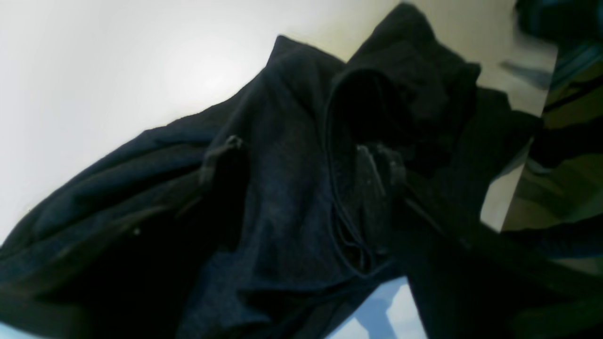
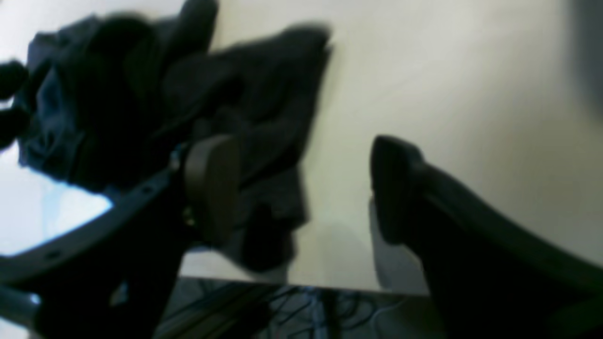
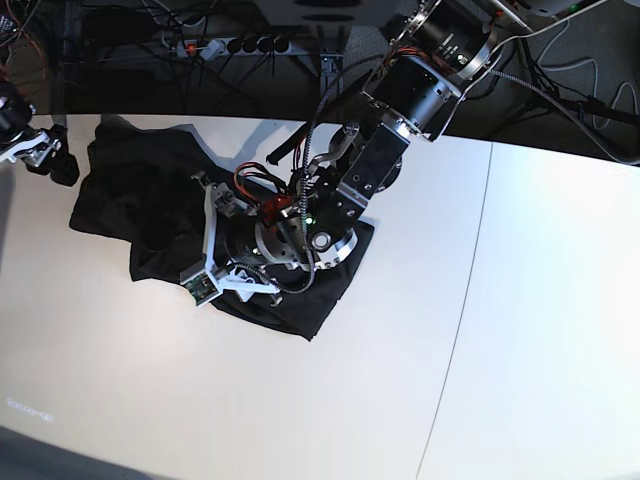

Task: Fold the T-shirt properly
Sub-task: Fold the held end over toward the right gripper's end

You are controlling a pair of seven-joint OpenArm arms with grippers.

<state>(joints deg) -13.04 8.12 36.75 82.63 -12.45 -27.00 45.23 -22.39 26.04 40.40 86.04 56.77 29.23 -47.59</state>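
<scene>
The black T-shirt lies crumpled at the table's back left; its print is hidden. My left gripper hovers well above the shirt's front right part. In the left wrist view the shirt fills much of the frame, and my left gripper has its fingers apart, above bunched fabric. My right gripper hovers at the shirt's far left corner. In the right wrist view my right gripper is open with nothing between the fingers, and the shirt lies beyond its left finger.
The white table has a seam running front to back right of the middle. A power strip and cables lie behind the back edge. The table edge shows close under the right gripper.
</scene>
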